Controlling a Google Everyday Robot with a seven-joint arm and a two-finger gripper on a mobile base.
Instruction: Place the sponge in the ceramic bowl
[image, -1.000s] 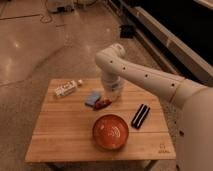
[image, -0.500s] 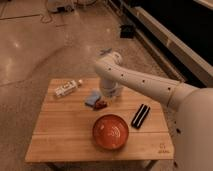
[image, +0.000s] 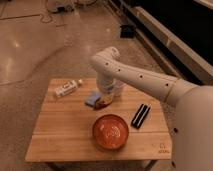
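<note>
Camera view: the sponge (image: 92, 97) lies flat on the far side of the table (image: 60, 135). It is well apart from the bowl (image: 110, 131), which stands nearer the front edge with nothing showing inside it. The arm (image: 135, 80) reaches in from the right and bends down, so the gripper (image: 104, 101) hangs just right of the sponge, still well above the table. That placing looks suited to a pick from above. Whether the gripper is open, shut or holding anything I cannot tell, since the wrist covers it. A white bottle (image: 67, 88) lies at the far left and a black block (image: 140, 116) right of the bowl, both off the line from sponge to bowl. Against the earlier frames, the wrist has edged left toward the sponge, while sponge and bowl lie as they did.
</note>
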